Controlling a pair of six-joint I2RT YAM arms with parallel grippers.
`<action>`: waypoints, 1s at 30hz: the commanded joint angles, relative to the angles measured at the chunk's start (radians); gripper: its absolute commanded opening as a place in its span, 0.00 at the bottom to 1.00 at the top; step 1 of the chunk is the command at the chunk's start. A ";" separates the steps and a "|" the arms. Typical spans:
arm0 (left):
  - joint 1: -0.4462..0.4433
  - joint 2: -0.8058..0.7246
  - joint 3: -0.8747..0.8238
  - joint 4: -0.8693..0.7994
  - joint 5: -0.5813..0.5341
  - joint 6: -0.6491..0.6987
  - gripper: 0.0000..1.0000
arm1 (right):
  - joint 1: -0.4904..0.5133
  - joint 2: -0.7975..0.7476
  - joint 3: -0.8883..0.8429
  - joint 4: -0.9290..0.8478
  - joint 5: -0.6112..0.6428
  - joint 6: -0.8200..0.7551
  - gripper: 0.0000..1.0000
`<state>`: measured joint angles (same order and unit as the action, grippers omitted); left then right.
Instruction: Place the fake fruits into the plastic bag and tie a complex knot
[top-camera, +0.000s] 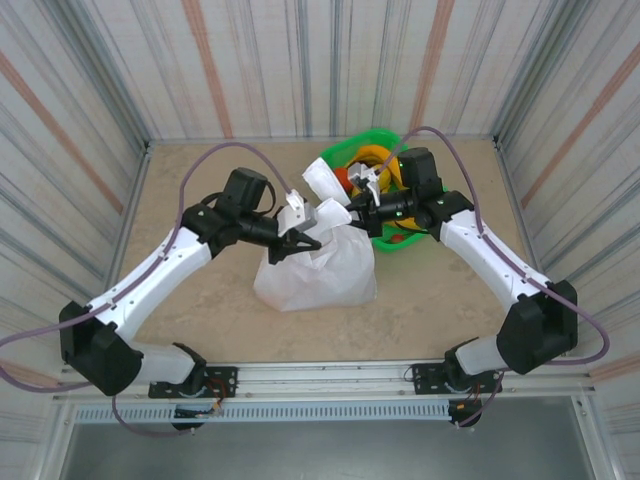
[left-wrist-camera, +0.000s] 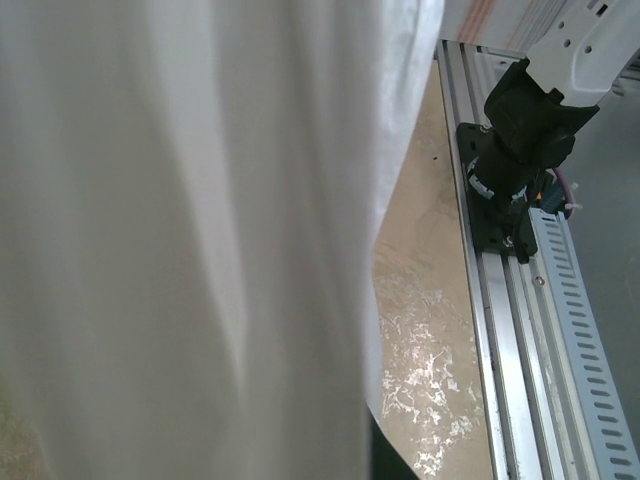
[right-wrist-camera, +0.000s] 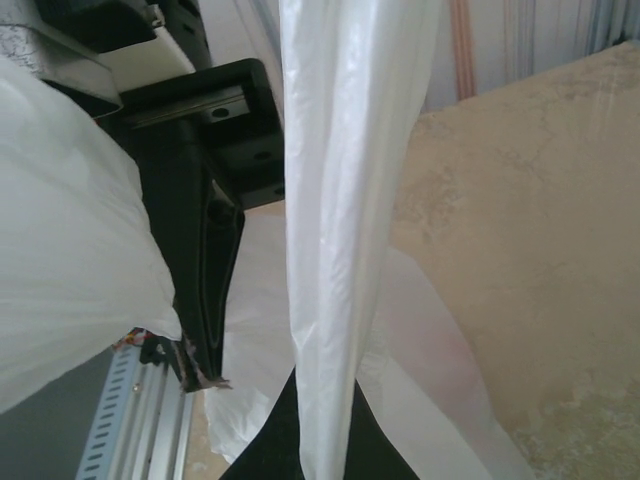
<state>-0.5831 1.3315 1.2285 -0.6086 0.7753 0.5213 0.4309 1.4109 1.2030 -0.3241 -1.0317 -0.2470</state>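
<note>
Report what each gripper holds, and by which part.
Both hold the plastic bag: the left gripper pinches its bunched top, the right gripper a handle strip pulled up from it.

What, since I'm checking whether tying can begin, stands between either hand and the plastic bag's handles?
Nothing visible does. The left hand and right hand are each shut directly on a handle strip of the plastic bag. The green basket lies behind the bag, out of the way.
</note>
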 joint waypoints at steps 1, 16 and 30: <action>-0.002 0.009 0.044 -0.031 -0.014 0.032 0.00 | 0.018 0.010 0.034 -0.059 -0.051 -0.044 0.00; -0.002 0.067 0.111 -0.099 -0.052 0.037 0.00 | 0.022 -0.019 0.000 -0.029 -0.102 -0.062 0.29; 0.000 0.066 0.105 -0.071 -0.078 0.006 0.00 | 0.011 -0.054 -0.056 0.043 -0.118 -0.049 0.66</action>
<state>-0.5827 1.3956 1.3186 -0.6834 0.7074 0.5350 0.4450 1.3903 1.1667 -0.3187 -1.1133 -0.3038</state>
